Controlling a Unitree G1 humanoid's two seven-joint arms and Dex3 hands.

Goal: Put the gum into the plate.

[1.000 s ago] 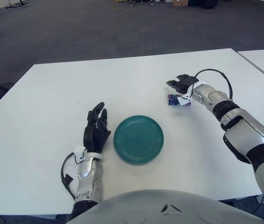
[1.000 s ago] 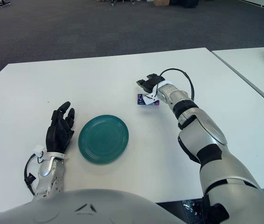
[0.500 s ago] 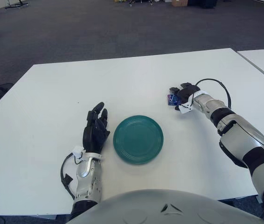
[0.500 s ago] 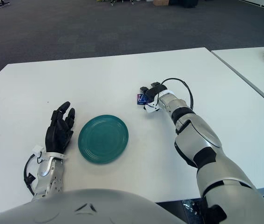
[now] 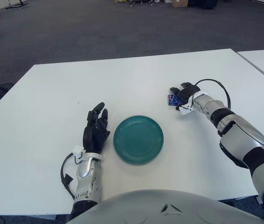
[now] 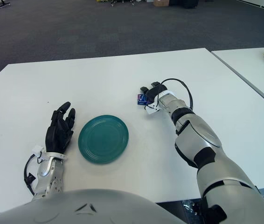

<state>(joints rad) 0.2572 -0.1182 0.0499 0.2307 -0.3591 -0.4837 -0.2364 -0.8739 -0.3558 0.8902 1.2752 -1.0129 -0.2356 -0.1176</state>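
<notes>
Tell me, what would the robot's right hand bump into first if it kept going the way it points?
Probably just the gum its right hand already touches; beyond lies bare table.

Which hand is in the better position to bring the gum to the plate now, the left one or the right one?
The right hand: its fingers are already at the gum, beyond the green plate on its right side. The left hand shows left of the plate, open, far from the gum.

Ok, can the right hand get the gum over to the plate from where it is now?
Probably yes. The right hand is open over the gum, and only bare table lies between it and the plate. The left hand sits on the plate's far side, out of the path.
</notes>
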